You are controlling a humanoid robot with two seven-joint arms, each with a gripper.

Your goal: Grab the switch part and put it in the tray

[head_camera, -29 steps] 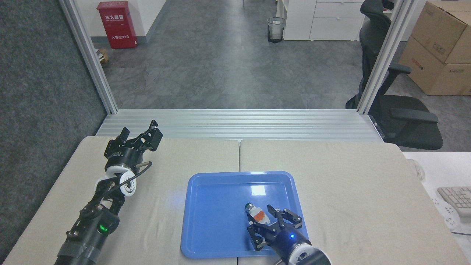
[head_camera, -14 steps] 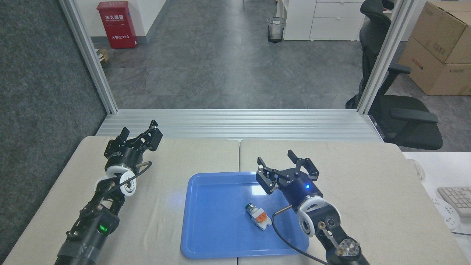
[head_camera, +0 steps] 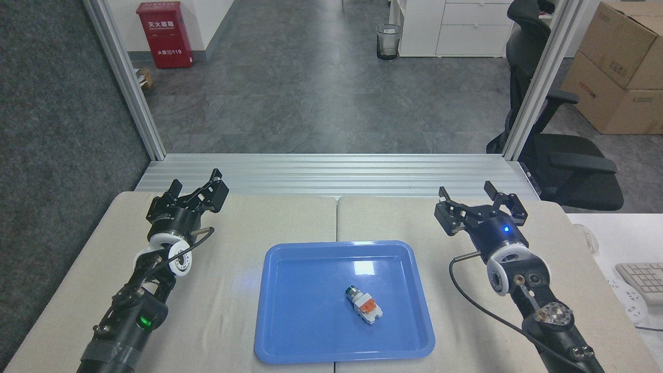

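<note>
Head view
Table: a wide beige tabletop made of two slabs, the seam between them running straight back from the near edge.
Tray: a large shallow glossy blue plastic tray with rounded corners and a raised rim, lying flat near the front middle of the table, across the seam.
Switch part: a small push-button switch piece — white blocky body, orange patch on top, dark-green round end ringed in silver — lying on its side on the tray floor, right of the tray's middle, green end pointing away and to the left. Nothing touches it.
Right gripper: black, two-fingered, with a blue light on its body. It hangs over the bare table beyond the tray's far right corner, well apart from the switch part. Its fingers are spread wide and there is nothing between them — released.
Left gripper: also black, held over the far left part of the table, well clear of the tray. Its fingers are parted and empty.
Arms: the left arm shows a green light low down near the front edge; a dark cable loops beside each wrist.
Beyond the table: a grey floor, a red cabinet at the far left, a black office chair and brown cardboard boxes on the right.
Right edge: part of a white keyboard on a neighbouring white desk.
</note>
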